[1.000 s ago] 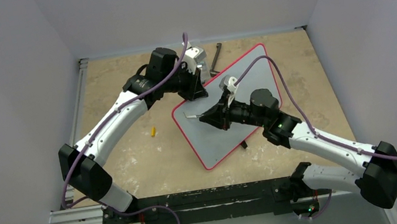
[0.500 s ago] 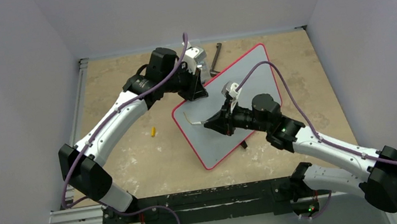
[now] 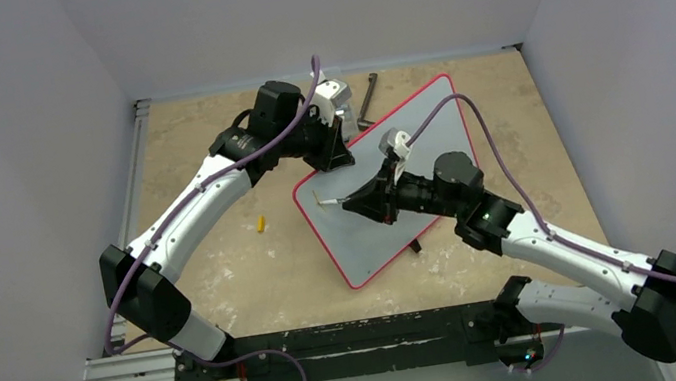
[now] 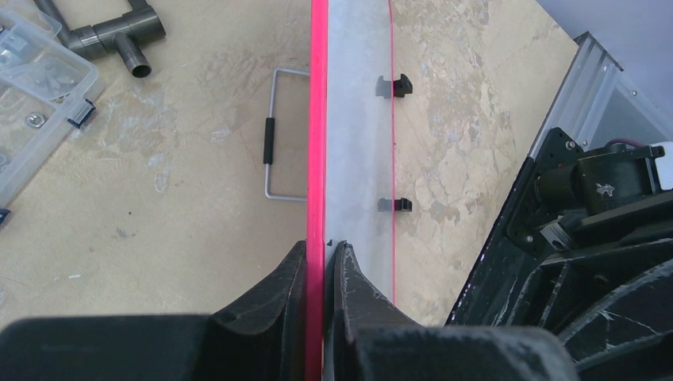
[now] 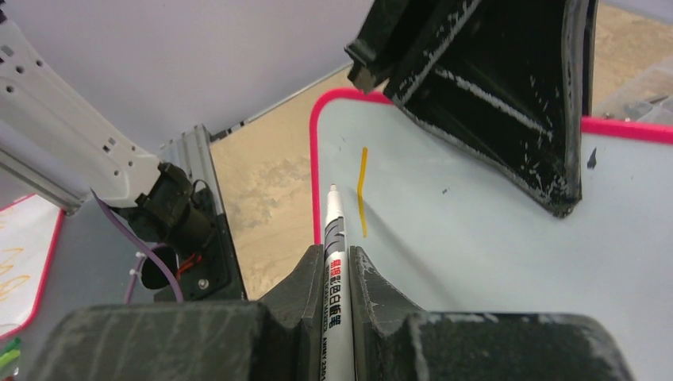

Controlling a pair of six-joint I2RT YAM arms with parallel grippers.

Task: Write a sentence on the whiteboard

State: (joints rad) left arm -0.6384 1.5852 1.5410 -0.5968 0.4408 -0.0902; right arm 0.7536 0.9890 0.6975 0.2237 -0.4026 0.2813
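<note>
Left gripper (image 4: 321, 252) pinches the board (image 4: 357, 119) by its edge. Right gripper (image 5: 336, 255) clamps the marker (image 5: 332, 218), tip just beside the lone orange stroke (image 5: 363, 190) ahead of its fingers. Press too hard and the board could twist in that narrow pinch, skewing the next letter.

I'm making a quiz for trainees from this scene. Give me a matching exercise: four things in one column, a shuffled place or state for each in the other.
1. whiteboard
2. marker
3. yellow stroke
4. small yellow piece

A. lies on the table, left of the board
B. pink edge clamped in the left pincer
C. held in the right pincer
D. drawn on the board

Pairs: 1-B, 2-C, 3-D, 4-A
</note>
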